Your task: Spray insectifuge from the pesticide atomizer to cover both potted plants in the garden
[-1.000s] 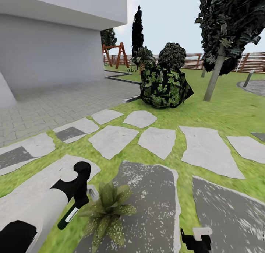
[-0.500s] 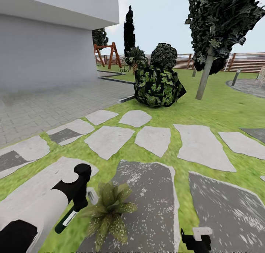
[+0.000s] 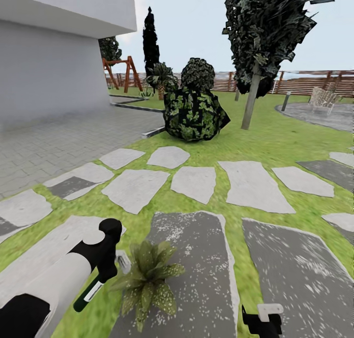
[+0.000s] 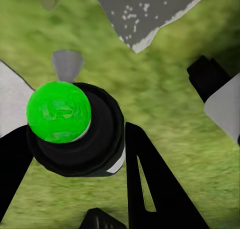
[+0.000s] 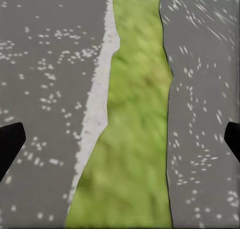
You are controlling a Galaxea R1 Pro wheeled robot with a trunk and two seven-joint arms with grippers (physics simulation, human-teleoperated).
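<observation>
My left tool grips the pesticide atomizer, tilted just beside a potted plant at the edge of a dark stepping stone. My right tool hangs wide open above a grass strip between two stones.

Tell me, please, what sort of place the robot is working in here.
Most likely a home garden beside a house: a green lawn crossed by irregular grey stepping stones, trees and a clipped shrub, a brown wooden fence at the back, and a wooden swing frame near the white building.
</observation>
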